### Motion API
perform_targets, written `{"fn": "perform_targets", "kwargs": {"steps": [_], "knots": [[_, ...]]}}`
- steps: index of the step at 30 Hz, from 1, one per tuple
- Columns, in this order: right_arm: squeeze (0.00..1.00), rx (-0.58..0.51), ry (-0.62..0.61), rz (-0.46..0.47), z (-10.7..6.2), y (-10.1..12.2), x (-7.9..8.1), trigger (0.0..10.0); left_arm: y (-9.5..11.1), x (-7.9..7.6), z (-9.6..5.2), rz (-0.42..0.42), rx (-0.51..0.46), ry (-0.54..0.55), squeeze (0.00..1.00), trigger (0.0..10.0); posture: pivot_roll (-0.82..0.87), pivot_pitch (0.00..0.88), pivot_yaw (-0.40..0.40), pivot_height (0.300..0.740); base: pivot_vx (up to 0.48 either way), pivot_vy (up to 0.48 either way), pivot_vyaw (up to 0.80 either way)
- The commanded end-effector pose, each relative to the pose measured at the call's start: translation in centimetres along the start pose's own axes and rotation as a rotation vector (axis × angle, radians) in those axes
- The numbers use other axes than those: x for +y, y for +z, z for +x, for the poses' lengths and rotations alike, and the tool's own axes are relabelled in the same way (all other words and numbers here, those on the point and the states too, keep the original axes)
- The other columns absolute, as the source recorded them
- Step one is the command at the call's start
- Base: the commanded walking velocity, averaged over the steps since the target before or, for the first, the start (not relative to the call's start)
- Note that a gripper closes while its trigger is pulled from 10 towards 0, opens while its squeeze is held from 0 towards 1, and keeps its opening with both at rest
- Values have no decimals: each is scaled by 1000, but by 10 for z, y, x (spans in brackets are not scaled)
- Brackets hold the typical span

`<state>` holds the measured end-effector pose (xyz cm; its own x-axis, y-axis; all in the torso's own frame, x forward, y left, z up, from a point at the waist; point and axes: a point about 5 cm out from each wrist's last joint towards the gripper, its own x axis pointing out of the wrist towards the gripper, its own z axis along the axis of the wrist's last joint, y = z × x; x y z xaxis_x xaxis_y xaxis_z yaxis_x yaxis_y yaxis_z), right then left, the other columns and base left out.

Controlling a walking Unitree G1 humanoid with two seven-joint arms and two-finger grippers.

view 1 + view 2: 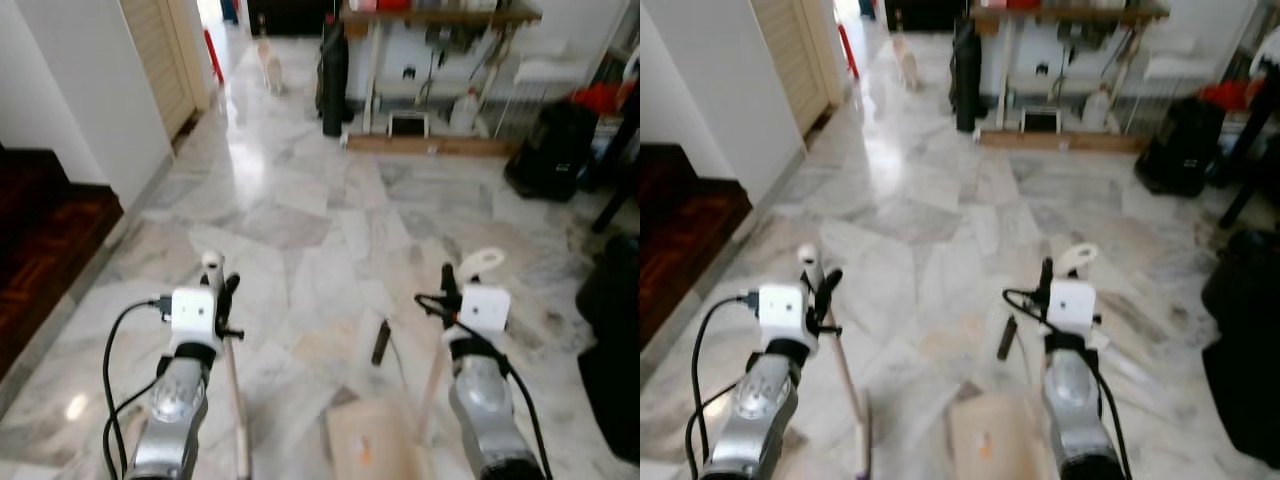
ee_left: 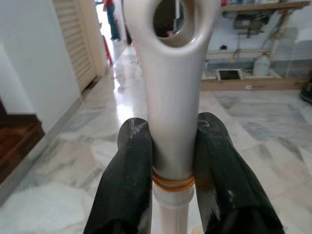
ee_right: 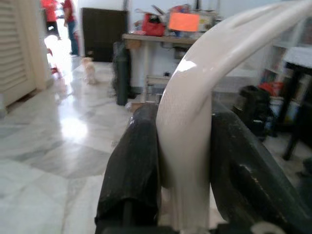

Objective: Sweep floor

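My left gripper (image 1: 218,287) is shut on a cream broom handle (image 1: 236,400) just below its top eyelet; in the left wrist view both black fingers (image 2: 129,165) press the handle (image 2: 173,97). The broom runs down to the marble floor (image 1: 300,210) by my left side. My right gripper (image 1: 455,287) is shut on the curved cream handle (image 1: 484,262) of a beige dustpan (image 1: 365,440), which rests low at the centre. The right wrist view shows that handle (image 3: 195,122) clamped between the fingers. A small dark object (image 1: 381,342) lies on the floor between the arms.
Dark wooden stairs (image 1: 40,230) and a white wall (image 1: 90,90) stand at the left. Black bags (image 1: 555,150) and a dark bulk (image 1: 610,350) line the right. A cluttered shelf (image 1: 440,15), a tall black thing (image 1: 334,75) and a small pale animal (image 1: 270,65) are far ahead.
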<state>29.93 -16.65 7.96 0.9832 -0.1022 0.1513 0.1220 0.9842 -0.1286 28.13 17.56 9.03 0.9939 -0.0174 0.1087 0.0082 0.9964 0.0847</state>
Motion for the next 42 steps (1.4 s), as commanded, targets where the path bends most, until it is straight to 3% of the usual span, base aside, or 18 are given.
{"fn": "perform_targets", "kwargs": {"steps": [1, 42], "knots": [[0, -33, -7, 35, 2, 7, 3, 10000, 8, 0, 4, 16, -36, -5, 0, 10000, 96, 12, 28, 740, 326, 0, 0], [0, -26, -10, 46, 3, 7, 4, 10000, 9, 0, 4, 16, -36, -6, 0, 10000, 98, 13, 28, 740, 325, 0, 0]]}}
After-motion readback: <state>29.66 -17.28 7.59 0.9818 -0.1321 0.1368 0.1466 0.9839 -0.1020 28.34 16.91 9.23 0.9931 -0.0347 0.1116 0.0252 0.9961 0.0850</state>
